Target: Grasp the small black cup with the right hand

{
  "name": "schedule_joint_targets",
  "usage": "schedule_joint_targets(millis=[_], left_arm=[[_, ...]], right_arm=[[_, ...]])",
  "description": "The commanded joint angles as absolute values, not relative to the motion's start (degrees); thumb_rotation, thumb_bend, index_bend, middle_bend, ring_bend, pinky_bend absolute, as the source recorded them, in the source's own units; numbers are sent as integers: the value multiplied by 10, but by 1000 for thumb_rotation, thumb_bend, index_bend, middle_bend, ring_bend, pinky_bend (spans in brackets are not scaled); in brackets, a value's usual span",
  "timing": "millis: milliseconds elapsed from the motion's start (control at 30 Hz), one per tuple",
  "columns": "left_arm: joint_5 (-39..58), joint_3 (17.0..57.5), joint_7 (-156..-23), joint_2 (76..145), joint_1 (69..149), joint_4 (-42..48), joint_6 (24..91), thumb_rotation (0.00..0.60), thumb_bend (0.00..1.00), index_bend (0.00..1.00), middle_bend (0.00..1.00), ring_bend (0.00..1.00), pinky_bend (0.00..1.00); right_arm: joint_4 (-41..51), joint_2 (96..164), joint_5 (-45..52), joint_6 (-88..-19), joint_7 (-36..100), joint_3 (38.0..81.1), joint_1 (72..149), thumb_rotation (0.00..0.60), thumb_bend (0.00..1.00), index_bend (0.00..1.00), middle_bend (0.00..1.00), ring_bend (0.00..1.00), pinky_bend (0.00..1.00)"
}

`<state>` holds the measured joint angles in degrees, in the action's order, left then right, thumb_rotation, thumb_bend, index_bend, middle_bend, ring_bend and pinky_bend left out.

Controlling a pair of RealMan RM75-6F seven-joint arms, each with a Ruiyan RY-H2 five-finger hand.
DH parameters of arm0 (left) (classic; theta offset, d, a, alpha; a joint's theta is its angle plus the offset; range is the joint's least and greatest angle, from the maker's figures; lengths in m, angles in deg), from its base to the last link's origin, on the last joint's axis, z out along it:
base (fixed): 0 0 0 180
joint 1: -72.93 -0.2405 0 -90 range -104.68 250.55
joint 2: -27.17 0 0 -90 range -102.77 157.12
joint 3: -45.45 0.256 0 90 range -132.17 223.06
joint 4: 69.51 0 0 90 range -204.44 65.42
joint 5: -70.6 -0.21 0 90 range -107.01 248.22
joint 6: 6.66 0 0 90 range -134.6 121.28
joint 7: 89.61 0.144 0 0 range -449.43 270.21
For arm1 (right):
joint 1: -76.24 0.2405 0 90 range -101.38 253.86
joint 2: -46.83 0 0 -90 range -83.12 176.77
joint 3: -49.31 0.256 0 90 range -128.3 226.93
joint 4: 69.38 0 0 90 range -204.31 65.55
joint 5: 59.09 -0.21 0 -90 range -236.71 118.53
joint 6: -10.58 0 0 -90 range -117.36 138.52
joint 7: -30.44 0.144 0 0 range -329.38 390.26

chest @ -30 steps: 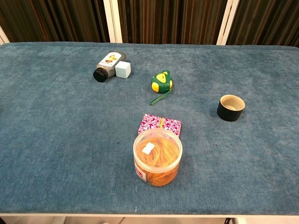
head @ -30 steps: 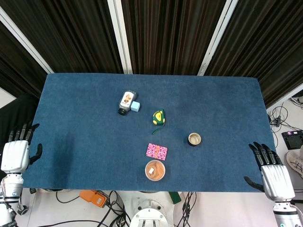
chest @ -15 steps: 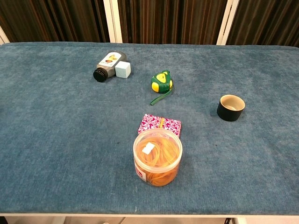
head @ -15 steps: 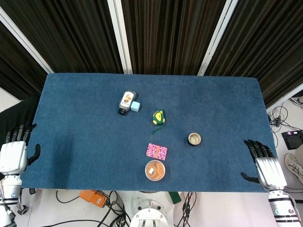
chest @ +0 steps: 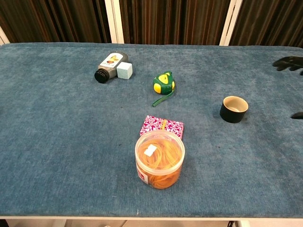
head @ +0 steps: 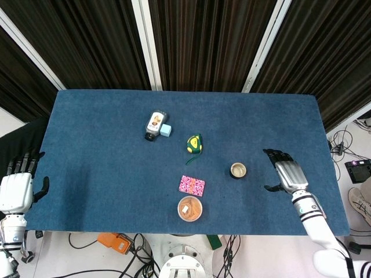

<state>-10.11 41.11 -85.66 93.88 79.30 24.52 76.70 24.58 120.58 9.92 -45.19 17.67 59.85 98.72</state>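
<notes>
Small black cup w/ cream inside (head: 238, 170) stands upright, mid-right of blue cloth table (head: 104, 174). Prob. light, rigid, smooth-walled: take it round the sides, thumb opposite fingers. Right hand (head: 288, 172) empty, fingers spread, over table just right of cup, not touching.

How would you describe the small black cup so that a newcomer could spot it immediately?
On the blue table, look right of centre, beside the right hand. The small black cup stands upright and alone there, the only open dark vessel with a pale inside.
</notes>
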Motion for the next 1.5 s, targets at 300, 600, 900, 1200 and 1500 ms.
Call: schedule_joint_targets(millis=[300, 600, 900, 1200, 1500], left_arm=[[-100, 411, -857, 938, 794, 246, 765, 600, 461, 144, 42, 129, 84], [-99, 410, -858, 937, 794, 246, 764, 600, 461, 144, 42, 129, 84], [-97, 410, -858, 937, 794, 246, 763, 600, 461, 145, 42, 129, 84], [-95, 409, -859, 936, 794, 247, 762, 600, 461, 144, 42, 129, 84], [-93, 409, -861, 936, 794, 250, 761, 600, 461, 144, 42, 129, 84]], right_arm=[[183, 1293, 68, -418, 153, 598, 1046, 600, 238, 232, 194, 243, 307], [144, 1333, 66, -421, 153, 592, 1067, 600, 404, 366, 263, 325, 351], [126, 1352, 63, -424, 156, 591, 1080, 600, 409, 389, 273, 361, 378], [112, 1369, 69, -430, 153, 583, 1088, 600, 410, 390, 311, 426, 458], [100, 1380, 73, -432, 159, 580, 1095, 600, 433, 453, 406, 518, 592]])
